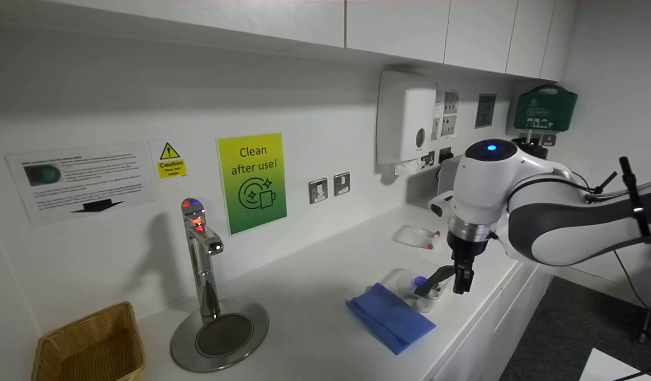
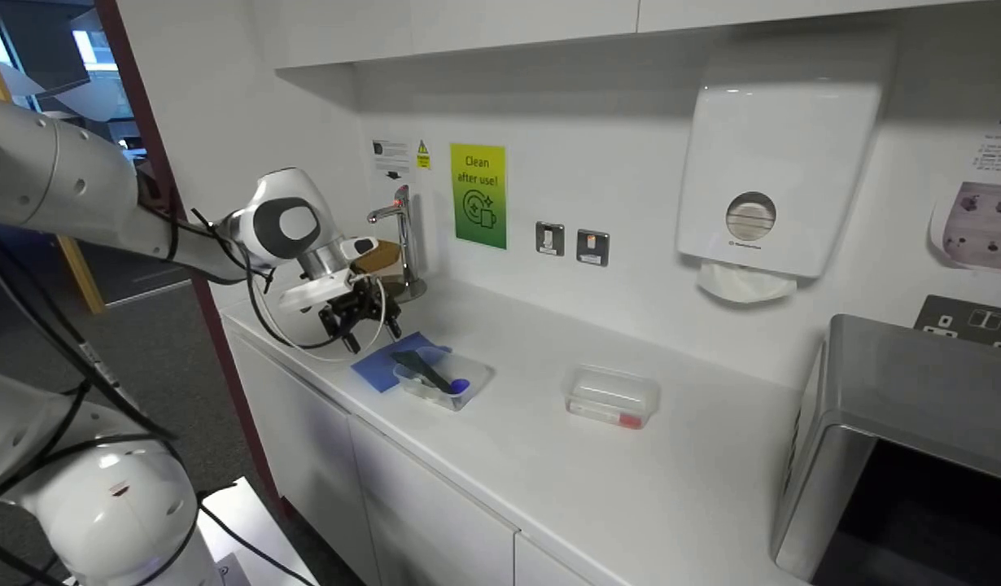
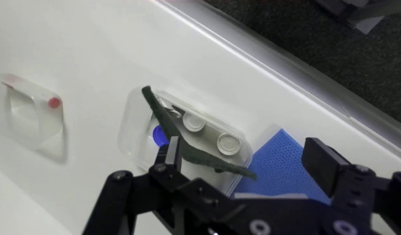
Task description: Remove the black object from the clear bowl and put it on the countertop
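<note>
The black object is a dark, greenish-black bent strip (image 3: 207,159). It lies slantwise across the clear bowl (image 3: 130,130), a rectangular plastic tub, with its ends reaching to or past the rim. In both exterior views the strip (image 1: 435,279) (image 2: 423,370) leans out of the tub (image 2: 483,378). Small white-capped pots and a blue cap (image 3: 159,135) sit in the tub under it. My gripper (image 3: 247,151) is open and empty above the tub and cloth. In the wrist view its left finger overlaps the strip's middle; contact is not visible. The gripper (image 2: 374,338) also shows in both exterior views (image 1: 463,286).
A folded blue cloth (image 1: 391,320) lies against the tub on the white countertop (image 2: 533,423). Another clear tub (image 2: 610,391) with red-capped items stands farther along. A tap (image 1: 204,259), wicker basket (image 1: 90,344) and grey microwave-like box (image 2: 915,391) are on the counter. The front edge (image 3: 252,63) is close.
</note>
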Available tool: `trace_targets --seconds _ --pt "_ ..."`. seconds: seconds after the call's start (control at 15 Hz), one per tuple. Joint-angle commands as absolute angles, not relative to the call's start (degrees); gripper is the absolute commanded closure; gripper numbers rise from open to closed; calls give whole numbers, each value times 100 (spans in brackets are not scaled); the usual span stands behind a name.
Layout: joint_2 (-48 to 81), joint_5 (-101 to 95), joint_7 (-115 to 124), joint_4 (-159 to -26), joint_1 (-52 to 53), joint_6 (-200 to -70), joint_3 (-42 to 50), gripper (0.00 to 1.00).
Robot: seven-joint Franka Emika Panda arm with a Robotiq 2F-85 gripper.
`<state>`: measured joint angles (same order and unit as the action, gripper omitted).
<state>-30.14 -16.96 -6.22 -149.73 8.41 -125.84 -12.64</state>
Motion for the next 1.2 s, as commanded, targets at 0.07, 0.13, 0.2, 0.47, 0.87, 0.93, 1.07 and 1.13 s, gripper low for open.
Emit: trace_targets --seconds 0.07,0.13,0.2,0.47,0.87,0.93,1.07,1.13 --pt "-3119 -1732 -1914 -14945 1270 -12898 -842 0" --pt "-3092 -1654 -2234 -14962 1368 -13005 -721 0" --pt "-3074 -1564 -2563 -14984 1467 -13109 -583 0" --pt "-3062 -1396 -3692 -14982 1693 -13061 -160 0" --pt "-3065 -1467 -4746 -14986 1599 -12739 -78 0" --pt "-3062 -1531 -4809 -14986 1553 -12697 -107 0" --pt "-3053 -1724 -4856 -14988 1442 -12632 -174 0" --pt "-3053 -1783 -4863 -14989 1408 -12621 -184 0"
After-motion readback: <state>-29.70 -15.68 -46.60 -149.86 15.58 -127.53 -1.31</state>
